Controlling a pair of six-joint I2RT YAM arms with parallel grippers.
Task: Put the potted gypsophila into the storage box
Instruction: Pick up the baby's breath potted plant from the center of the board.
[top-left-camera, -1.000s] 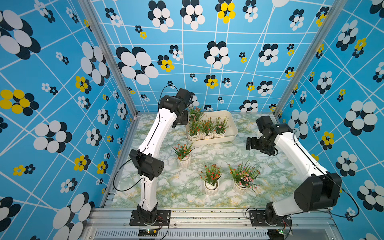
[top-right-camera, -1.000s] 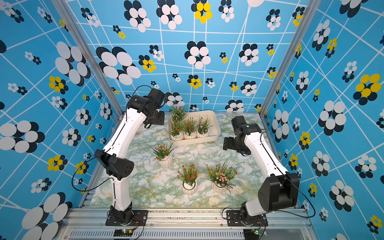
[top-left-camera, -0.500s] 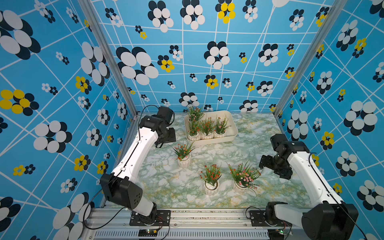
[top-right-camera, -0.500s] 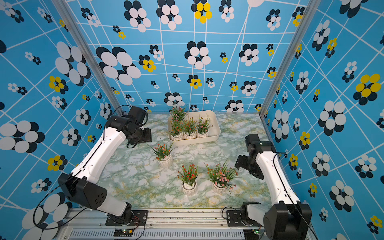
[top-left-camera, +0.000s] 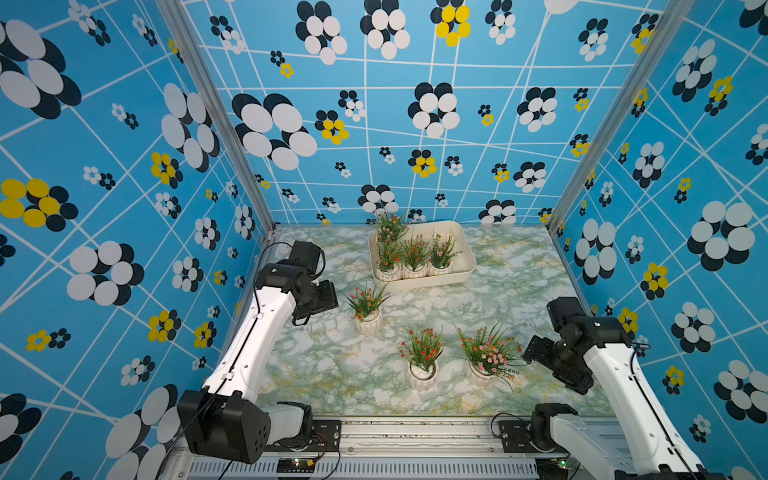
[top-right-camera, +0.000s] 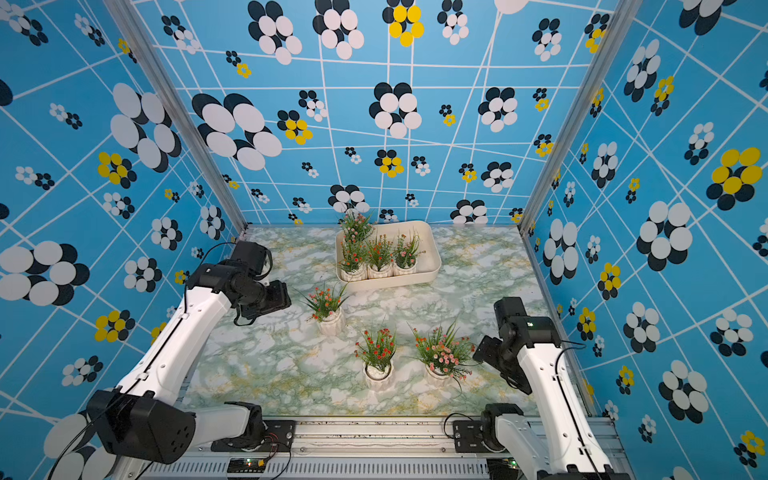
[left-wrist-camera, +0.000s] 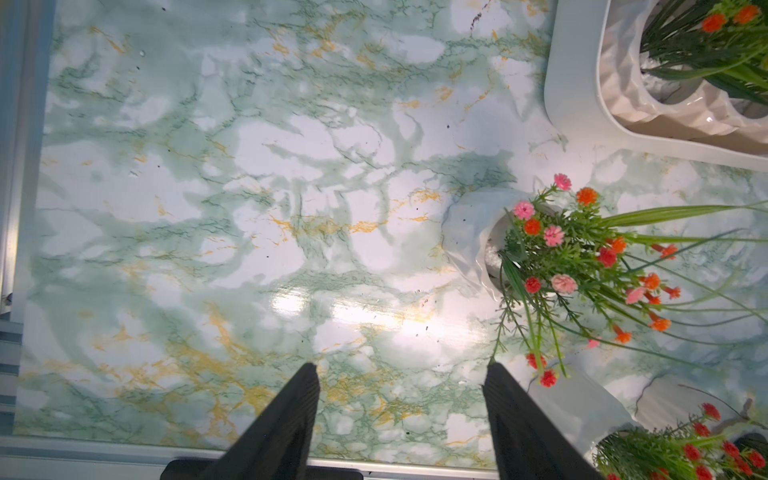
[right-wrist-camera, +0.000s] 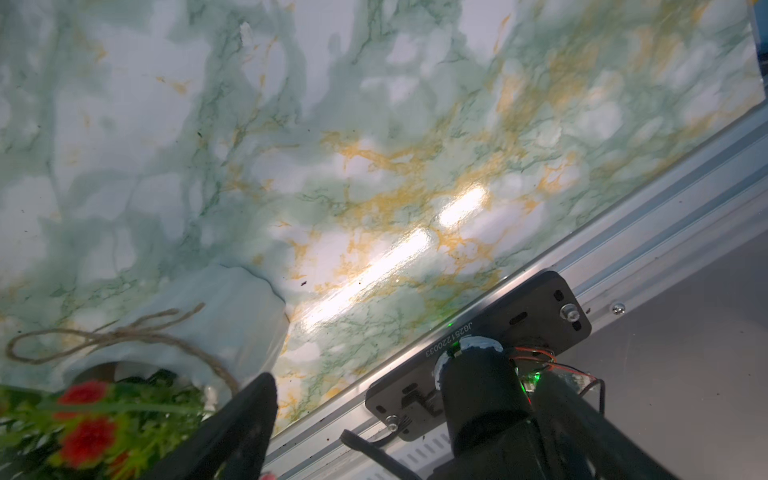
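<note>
The cream storage box (top-left-camera: 466, 253) (top-right-camera: 433, 254) stands at the back of the table with several potted gypsophila inside. Three more pots stand outside it: one left of centre (top-left-camera: 368, 324) (left-wrist-camera: 465, 232) and two near the front (top-left-camera: 422, 374) (top-left-camera: 482, 371). My left gripper (left-wrist-camera: 401, 368) (top-left-camera: 328, 297) is open and empty over bare table, left of the left-of-centre pot. My right gripper (right-wrist-camera: 407, 376) (top-left-camera: 534, 353) is open wide and empty, close beside the front right pot, whose flowers touch it. In the right wrist view a twine-tied white pot (right-wrist-camera: 199, 324) sits by one finger (right-wrist-camera: 249, 415).
The marble-patterned table (top-left-camera: 316, 365) is walled by blue flowered panels on three sides. A metal rail (top-left-camera: 415, 432) with the arm bases (right-wrist-camera: 478, 399) runs along the front edge. The box corner (left-wrist-camera: 573, 104) is in the left wrist view.
The left arm has pulled back from the box to the table's left side, its jaws widening a little. The right arm has swung from mid-right toward the front right pot.
</note>
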